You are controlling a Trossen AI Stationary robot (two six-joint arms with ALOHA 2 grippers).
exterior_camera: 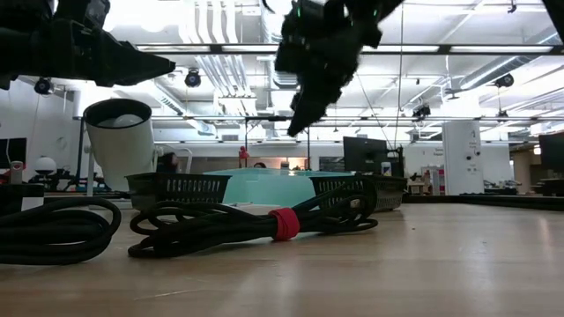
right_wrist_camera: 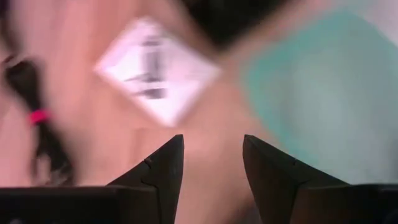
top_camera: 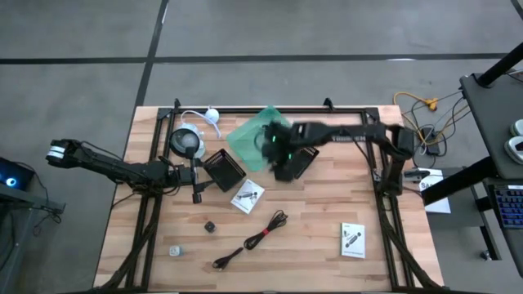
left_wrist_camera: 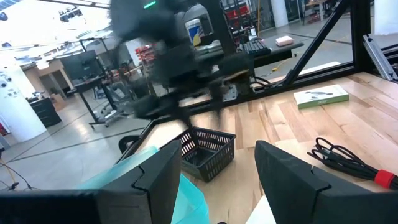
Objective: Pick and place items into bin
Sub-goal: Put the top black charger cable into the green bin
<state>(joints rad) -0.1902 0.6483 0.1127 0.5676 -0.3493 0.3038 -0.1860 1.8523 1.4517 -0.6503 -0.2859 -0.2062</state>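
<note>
The black cable with a red tie point(top_camera: 253, 239) lies on the near part of the table, and it is close in the low view point(exterior_camera: 284, 223). One white printed packet point(top_camera: 247, 196) lies mid-table, another point(top_camera: 352, 239) near right. A tiny black cube point(top_camera: 210, 226) and a tiny pale piece point(top_camera: 175, 251) lie near left. The teal bin point(top_camera: 255, 137) sits at the far middle. My right gripper point(right_wrist_camera: 212, 140) hovers open and empty beside the bin, above the table point(top_camera: 278, 163). My left gripper point(left_wrist_camera: 217, 149) is open and empty, raised at the left point(top_camera: 196, 188). The pen-like stick and silvery pieces are not in view.
Two black mesh baskets point(top_camera: 223, 170) point(top_camera: 294, 163) stand on either side of my right gripper, near the bin. A white cup-like object point(top_camera: 187, 143) and a white cord point(top_camera: 204, 114) sit far left. The dark frame rails point(top_camera: 384, 204) edge the table.
</note>
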